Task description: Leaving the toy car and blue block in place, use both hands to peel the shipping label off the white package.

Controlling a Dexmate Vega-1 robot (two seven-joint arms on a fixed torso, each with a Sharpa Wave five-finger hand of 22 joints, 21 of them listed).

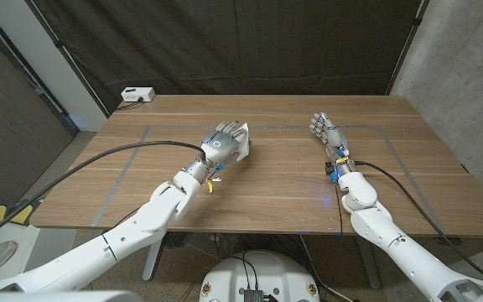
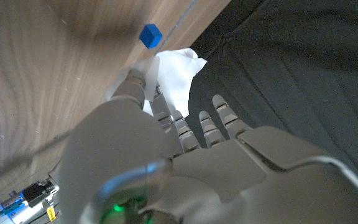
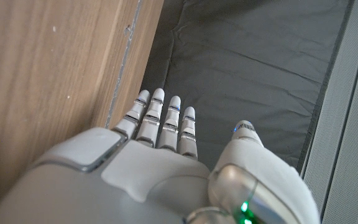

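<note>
Left hand on the package

We saw the left hand (image 1: pixel 220 143) grasping the white package (image 2: pixel 174 73) near the blue block (image 2: pixel 150 35); the right hand (image 1: pixel 326 132) stood released, fingers straight, above the desk (image 1: pixel 275 189).

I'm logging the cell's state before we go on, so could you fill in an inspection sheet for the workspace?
Surface: wooden table with faint taped lines.
Job's things: white package in the left hand's fingers; blue block beside it; toy car and label not made out.
Clutter: nothing seen.
Hands: left hand grips the package; right hand holds nothing, fingers extended.
Cables: black cables run along both arms.
Surroundings: dark curtain behind; white box at the far left corner.
</note>
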